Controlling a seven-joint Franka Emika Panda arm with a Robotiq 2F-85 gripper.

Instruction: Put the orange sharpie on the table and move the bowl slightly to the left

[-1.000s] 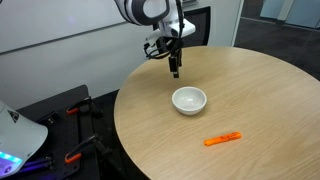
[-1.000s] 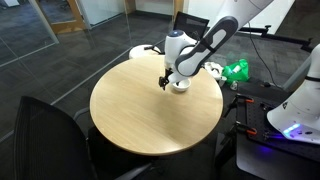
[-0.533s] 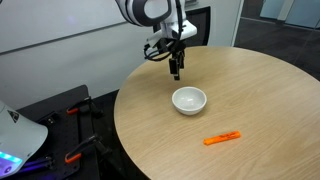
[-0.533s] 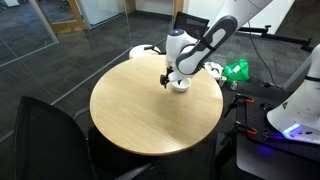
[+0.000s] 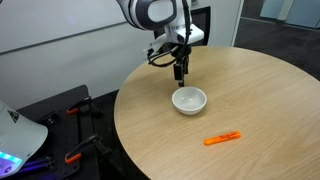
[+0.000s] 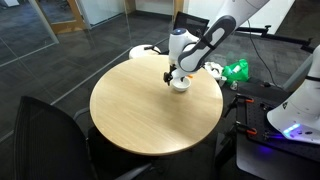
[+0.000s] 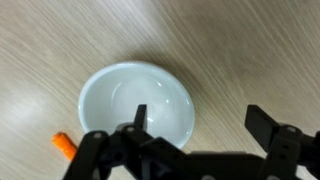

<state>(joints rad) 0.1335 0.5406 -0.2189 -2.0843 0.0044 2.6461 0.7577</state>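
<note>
White and shallow, the small round bowl (image 5: 189, 100) sits on the large round counter (image 5: 265, 85) of light wood-grain, a little above the middle of the frame in an exterior view. The robot's black hand (image 5: 180, 75) hangs just above the bowl's upper-left rim there, pointing straight down. Its fingers are spread as wide as they go and hold nothing.

In the wrist view the hand (image 7: 200, 125) enters from the bottom edge. One finger (image 7: 140, 115) lies over the inside of the bowl (image 7: 137, 105), and the other is over bare wood to the right of it. So the bowl's right-hand rim falls between the two fingers, while the bowl's centre lies up and to the left of the gap. That offset is what the next move seems to depend on: a straight descent would probably straddle the rim rather than enclose the whole bowl. It looks like a fair setup for nudging or pinching the wall.

The slim bright orange marker pen (image 5: 222, 139) lies flat on the counter at the lower right of the exterior frame. It is apart from the bowl, with its long axis nearly level across the picture. That part of the task appears done. The wrist view shows only its orange tip (image 7: 64, 146) at the lower left.
</note>
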